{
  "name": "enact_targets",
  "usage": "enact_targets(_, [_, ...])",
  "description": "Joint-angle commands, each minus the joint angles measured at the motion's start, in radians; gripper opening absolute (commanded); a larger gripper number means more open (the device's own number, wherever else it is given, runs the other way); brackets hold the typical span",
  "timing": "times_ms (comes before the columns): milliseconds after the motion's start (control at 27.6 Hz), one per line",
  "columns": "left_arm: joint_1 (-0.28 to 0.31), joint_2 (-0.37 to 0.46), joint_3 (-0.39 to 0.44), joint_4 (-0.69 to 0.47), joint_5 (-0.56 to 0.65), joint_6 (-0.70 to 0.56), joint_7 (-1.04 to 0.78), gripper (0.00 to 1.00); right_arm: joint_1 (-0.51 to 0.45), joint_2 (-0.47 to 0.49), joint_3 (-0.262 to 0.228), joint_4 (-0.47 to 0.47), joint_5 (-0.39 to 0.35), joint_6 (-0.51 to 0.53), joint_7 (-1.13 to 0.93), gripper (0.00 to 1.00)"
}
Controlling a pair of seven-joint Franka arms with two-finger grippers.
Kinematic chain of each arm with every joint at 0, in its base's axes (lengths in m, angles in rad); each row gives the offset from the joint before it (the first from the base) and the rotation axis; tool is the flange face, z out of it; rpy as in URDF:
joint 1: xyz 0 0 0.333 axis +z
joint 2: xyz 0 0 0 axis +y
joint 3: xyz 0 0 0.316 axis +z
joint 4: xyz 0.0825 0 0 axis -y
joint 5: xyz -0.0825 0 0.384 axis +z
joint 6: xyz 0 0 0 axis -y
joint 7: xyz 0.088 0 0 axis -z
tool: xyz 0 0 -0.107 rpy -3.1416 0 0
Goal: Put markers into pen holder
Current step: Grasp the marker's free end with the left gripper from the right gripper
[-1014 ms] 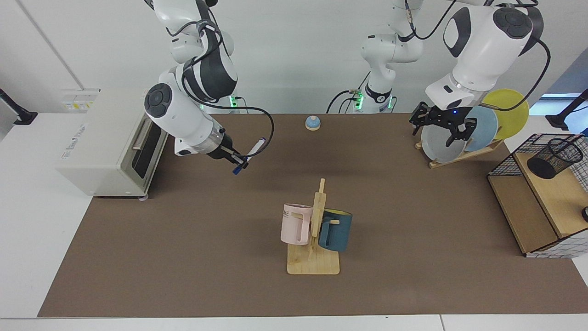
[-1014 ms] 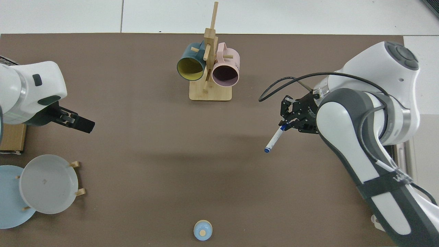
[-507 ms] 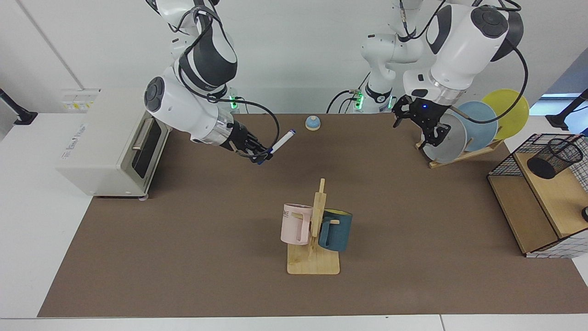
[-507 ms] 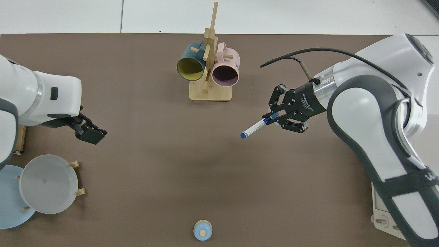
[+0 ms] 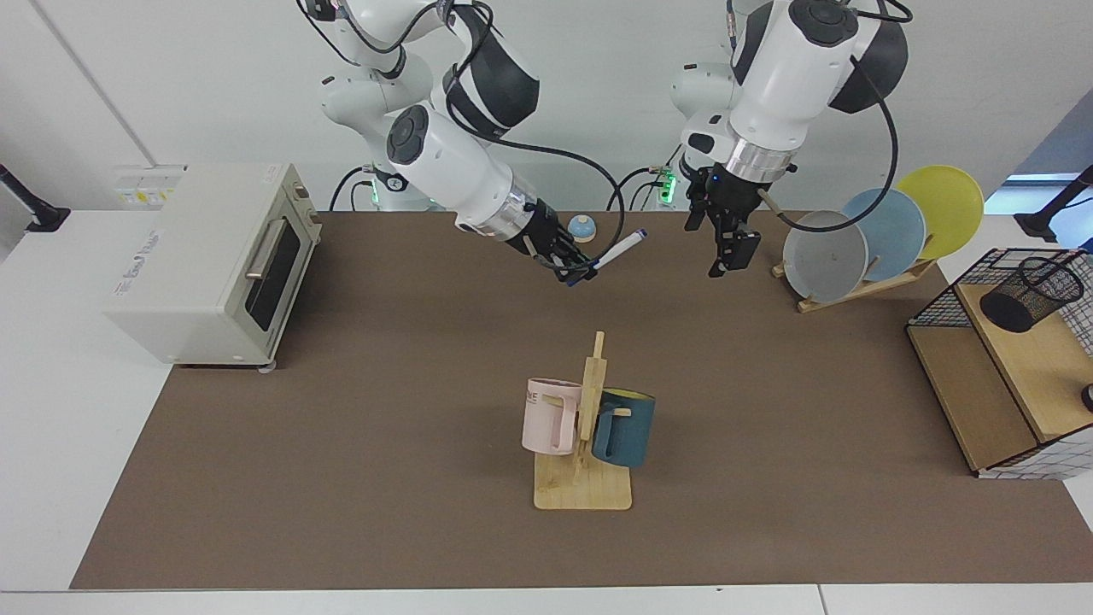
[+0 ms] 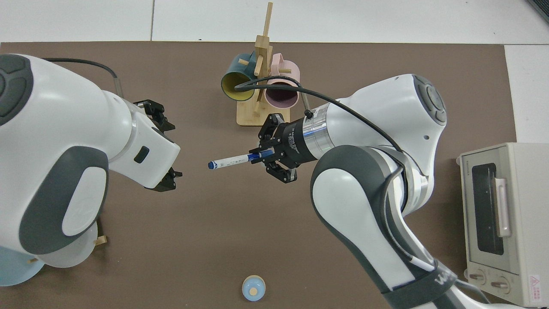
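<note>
My right gripper (image 5: 574,272) is shut on the capped end of the marker (image 5: 616,249), a white barrel with blue ends, held in the air over the back middle of the mat. The top view shows the marker (image 6: 229,162) sticking out level from the right gripper (image 6: 261,156) toward the left gripper (image 6: 176,151). My left gripper (image 5: 719,239) hangs open, fingers down, a short gap from the marker's free tip. The pen holder (image 5: 1029,295), a black mesh cup, sits tilted on the wooden shelf at the far right.
A wooden mug rack (image 5: 584,491) with a pink and a teal mug stands mid-mat. A toaster oven (image 5: 205,265) is on one side. A plate rack (image 5: 862,286) and the wire basket frame (image 5: 948,295) are on the other. A small blue bell (image 5: 581,227) sits at the back.
The right arm has swung the marker from near the toaster toward the back middle. The left gripper has moved away from the plate rack toward the marker's tip.
</note>
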Motion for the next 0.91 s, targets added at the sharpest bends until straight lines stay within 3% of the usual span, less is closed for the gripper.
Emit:
enact_targets(0, [-0.009, -0.016, -0.011, -0.029, 0.005, 0.059, 0.128, 1.00, 0.045, -0.004, -0.006, -0.011, 0.028, 0.059, 0.059, 0.00])
enact_targets(362, [-0.046, -0.028, -0.011, -0.052, 0.022, 0.055, 0.164, 0.99, 0.052, -0.005, -0.006, -0.012, 0.029, 0.074, 0.080, 0.00])
enact_targets(507, [-0.046, -0.028, -0.036, -0.049, 0.050, 0.047, 0.159, 0.88, 0.053, -0.007, -0.006, -0.012, 0.031, 0.074, 0.082, 0.00])
enact_targets(724, [-0.052, -0.037, -0.071, -0.039, 0.089, -0.014, 0.121, 0.87, 0.070, -0.007, -0.006, -0.012, 0.032, 0.076, 0.094, 0.00])
enact_targets(869, [-0.055, -0.049, -0.117, -0.026, 0.145, -0.051, 0.029, 0.74, 0.070, -0.007, -0.006, -0.012, 0.032, 0.077, 0.094, 0.00])
